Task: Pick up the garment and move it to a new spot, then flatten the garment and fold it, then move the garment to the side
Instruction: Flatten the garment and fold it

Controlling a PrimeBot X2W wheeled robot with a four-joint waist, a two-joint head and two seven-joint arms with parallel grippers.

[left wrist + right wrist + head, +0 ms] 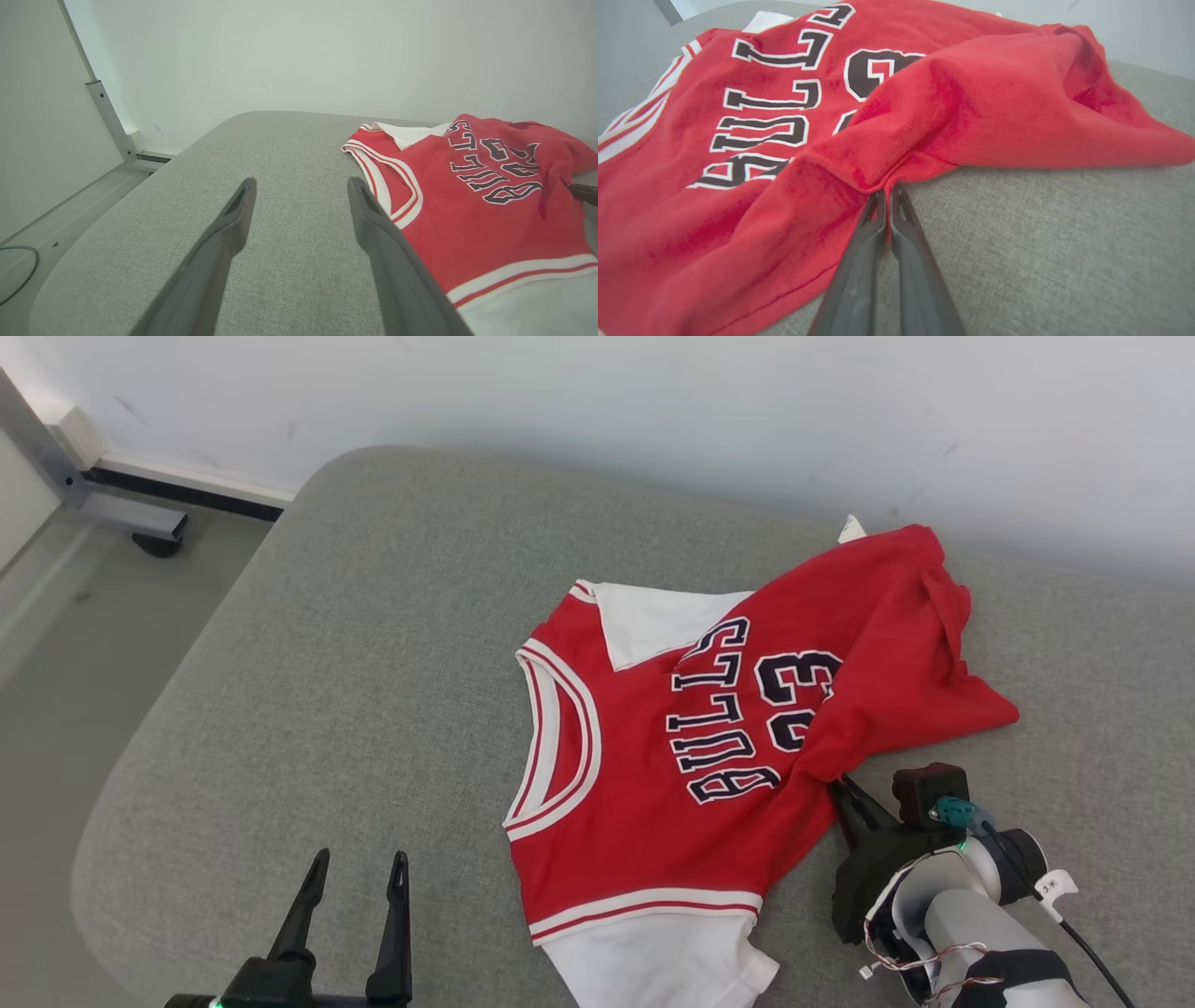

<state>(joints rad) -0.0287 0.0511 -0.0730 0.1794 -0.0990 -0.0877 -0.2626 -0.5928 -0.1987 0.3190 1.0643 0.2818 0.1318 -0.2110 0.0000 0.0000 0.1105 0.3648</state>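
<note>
Pick-up is in hand: the right claw [887,191] is clamped on a side fold of the red Bulls jersey [653,775], rumpled on the grey cushion's [355,616] right half, the left claw [361,857] spread empty over its near left; next, I judge, lift and carry.

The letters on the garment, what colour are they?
Dark, nearly black, with white outlines; the right wrist view shows the letters best.

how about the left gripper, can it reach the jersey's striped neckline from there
Probably yes: the left gripper stands open over bare grey cushion, the jersey's striped neckline lies just right of it with nothing between. The right gripper pinches the jersey's right side.
</note>
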